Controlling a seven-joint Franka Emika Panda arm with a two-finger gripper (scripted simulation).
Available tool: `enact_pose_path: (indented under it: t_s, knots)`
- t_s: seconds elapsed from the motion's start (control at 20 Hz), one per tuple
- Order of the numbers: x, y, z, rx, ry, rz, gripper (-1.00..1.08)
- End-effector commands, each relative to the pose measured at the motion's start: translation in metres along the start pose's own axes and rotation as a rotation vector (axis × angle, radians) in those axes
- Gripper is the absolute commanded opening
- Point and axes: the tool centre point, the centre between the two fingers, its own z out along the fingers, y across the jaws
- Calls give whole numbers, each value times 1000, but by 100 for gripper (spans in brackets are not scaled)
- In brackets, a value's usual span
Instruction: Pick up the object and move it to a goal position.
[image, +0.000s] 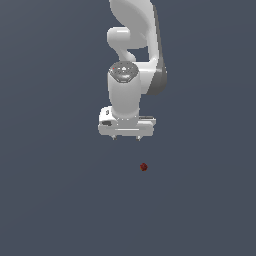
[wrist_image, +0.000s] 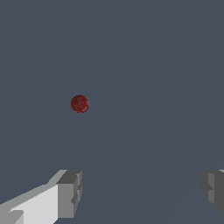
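The object (image: 144, 167) is a tiny dark red, roughly round lump lying on the flat grey surface. In the wrist view the object (wrist_image: 80, 103) shows as a speckled red ball, well apart from the fingers. My white gripper (image: 126, 138) hangs above the surface, up and toward the exterior view's left of the object, not touching it. Its two short fingertips (image: 114, 137) stand wide apart, so it is open with nothing between them. The wrist view shows the gripper (wrist_image: 142, 192) with grey pads (wrist_image: 70, 192) spread far from each other.
A plain dark grey-blue surface (image: 60, 200) fills both views. The white arm (image: 135, 45) rises behind the gripper toward the top of the exterior view.
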Motion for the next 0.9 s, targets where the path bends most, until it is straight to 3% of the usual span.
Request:
enact_pose_path:
  t_s: [0.0, 0.45, 0.85]
  knots:
    - [0, 0, 0, 0, 0, 0, 100]
    - [6, -34, -2, 12, 17, -78, 100]
    - [7, -34, -1, 10, 16, -93, 100]
